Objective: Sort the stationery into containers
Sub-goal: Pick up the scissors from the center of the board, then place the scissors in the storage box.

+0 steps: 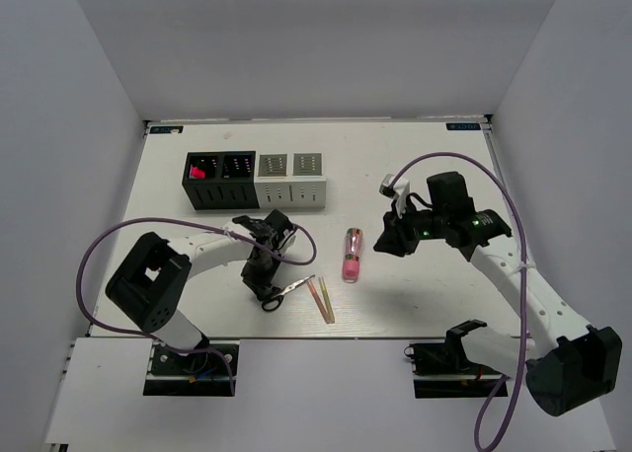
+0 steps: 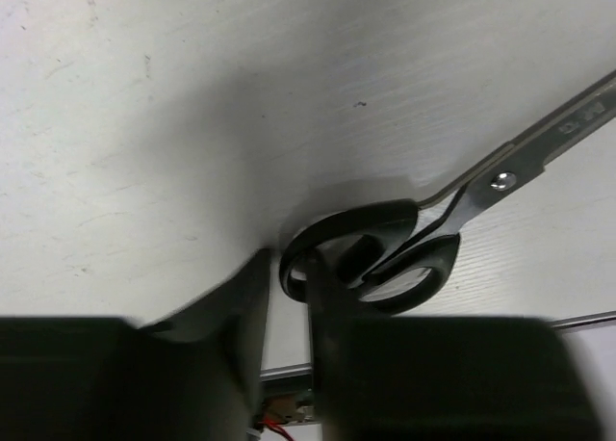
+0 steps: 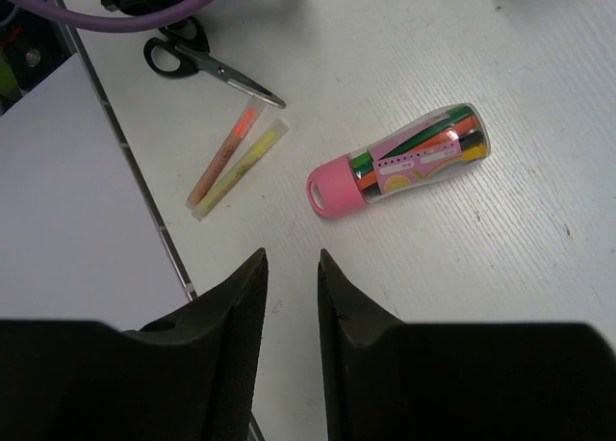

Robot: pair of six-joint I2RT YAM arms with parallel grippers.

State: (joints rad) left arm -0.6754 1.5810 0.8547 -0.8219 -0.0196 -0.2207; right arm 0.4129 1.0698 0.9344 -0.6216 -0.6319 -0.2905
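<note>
Black-handled scissors (image 1: 283, 293) (image 2: 500, 176) (image 3: 207, 64) lie flat on the table. My left gripper (image 1: 265, 282) (image 2: 287, 258) is down at their handle. One finger reaches into a handle ring and the other stands outside it, with a strip of bare table showing between them, but it is nearly shut. A pink-capped clear tube of pens (image 1: 352, 254) (image 3: 399, 162) lies mid-table. Two thin sticks (image 1: 322, 299) (image 3: 236, 157), one orange-pink and one yellow, lie beside the scissor blades. My right gripper (image 1: 387, 243) (image 3: 289, 258) hovers open and empty, off to the tube's right.
The black container (image 1: 222, 192) and the light grey container (image 1: 291, 192) stand side by side at the back left. Something pink (image 1: 197, 173) sits in the black one's left compartment. The table's near edge runs just in front of the scissors and sticks.
</note>
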